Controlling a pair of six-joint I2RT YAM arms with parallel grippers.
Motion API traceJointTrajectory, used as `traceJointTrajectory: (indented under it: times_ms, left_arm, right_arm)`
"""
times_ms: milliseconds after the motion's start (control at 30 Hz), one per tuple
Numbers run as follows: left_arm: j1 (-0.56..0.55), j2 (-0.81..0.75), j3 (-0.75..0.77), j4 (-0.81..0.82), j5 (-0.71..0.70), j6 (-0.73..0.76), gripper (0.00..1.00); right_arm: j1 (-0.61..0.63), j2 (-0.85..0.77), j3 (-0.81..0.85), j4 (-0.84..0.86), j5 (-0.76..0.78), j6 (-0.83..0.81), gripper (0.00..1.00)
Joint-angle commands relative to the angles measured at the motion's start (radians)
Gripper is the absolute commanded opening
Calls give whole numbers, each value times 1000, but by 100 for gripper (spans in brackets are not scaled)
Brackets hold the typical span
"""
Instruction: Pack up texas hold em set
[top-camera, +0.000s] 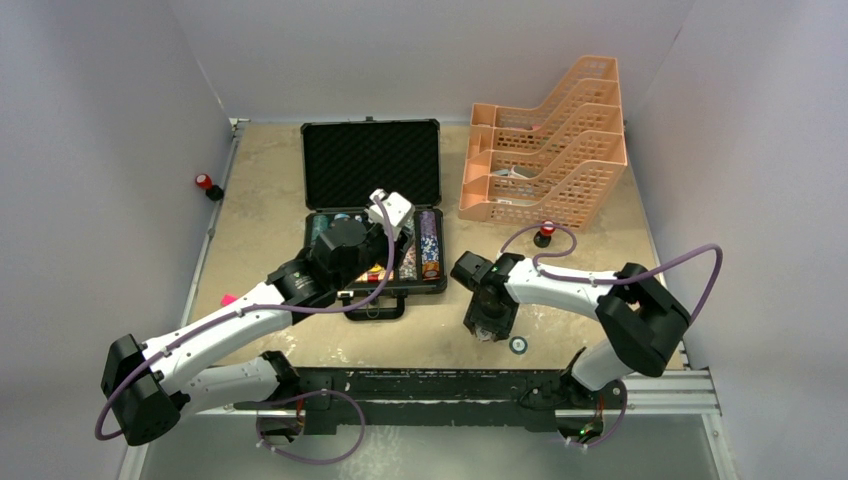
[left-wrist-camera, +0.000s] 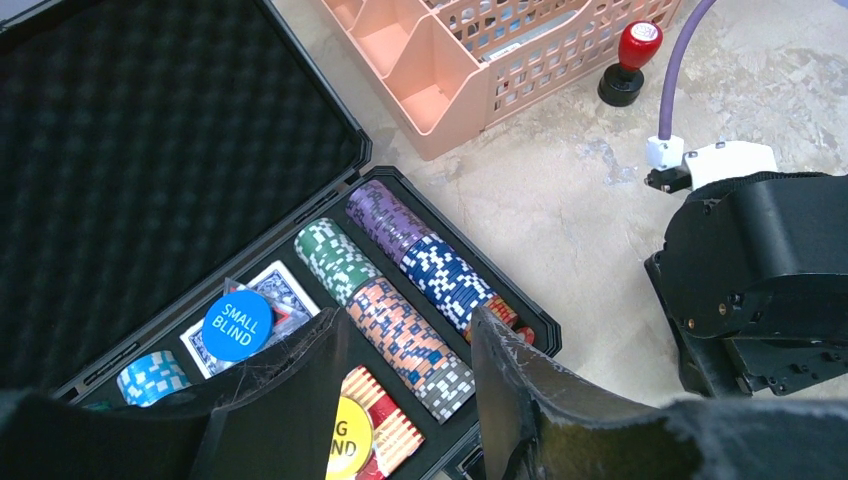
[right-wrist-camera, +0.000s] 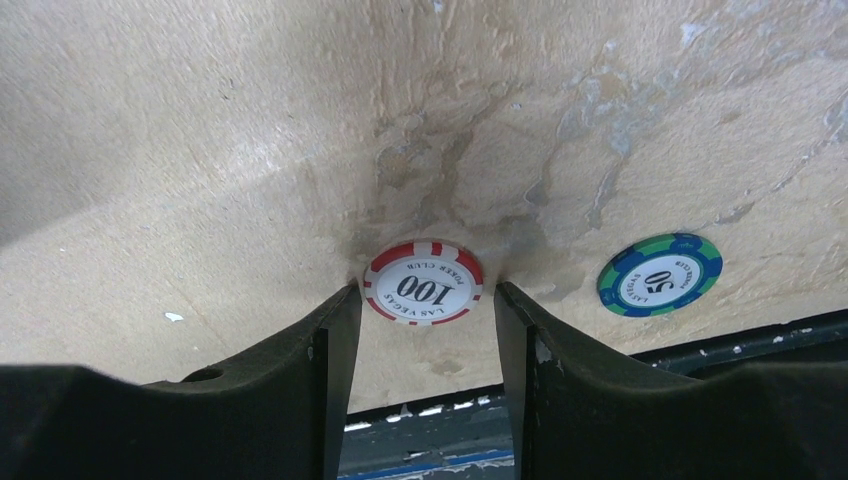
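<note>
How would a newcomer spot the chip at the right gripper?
On the table, right of the open black briefcase, two chips lie loose near the front edge. It is the red-and-white 100 chip between the right gripper's jaws, not the blue-and-green 50 chip beside it.

Red-and-white striped round poker chip (right-wrist-camera: 423, 284) between right claw (right-wrist-camera: 426, 293) tips, black "100" on white face. Green-and-blue banded round poker chip (right-wrist-camera: 660, 275) right of claw, white centre.

Your left arm (top-camera: 230, 325) reaches forward and inward with its wrist nearly level. The left claw (left-wrist-camera: 408, 322) hovers with its jaws parted. Your right arm (top-camera: 560, 285) folds back toward the left, and the right claw (right-wrist-camera: 428, 292) points steeply down, held low, jaws apart.
</note>
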Motion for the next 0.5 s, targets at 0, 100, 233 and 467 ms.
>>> traceJointTrajectory:
  times_ms: [0,100,233,467]
  left_arm:
    - [3,-16,-1,58,-21,-15,48]
    - [3,-17,1,58,-24,-15,48]
    - [3,-16,0,59,-28,-19,49]
    - [4,-20,-6,79,-246,-252,62]
  right_arm:
    - [-5,54,-48,37,196,2,55]
    - [-5,60,-46,40,183,-2,52]
    - [-5,63,-51,42,167,-11,41]
    - [-5,-19,-37,23,132,-16,35]
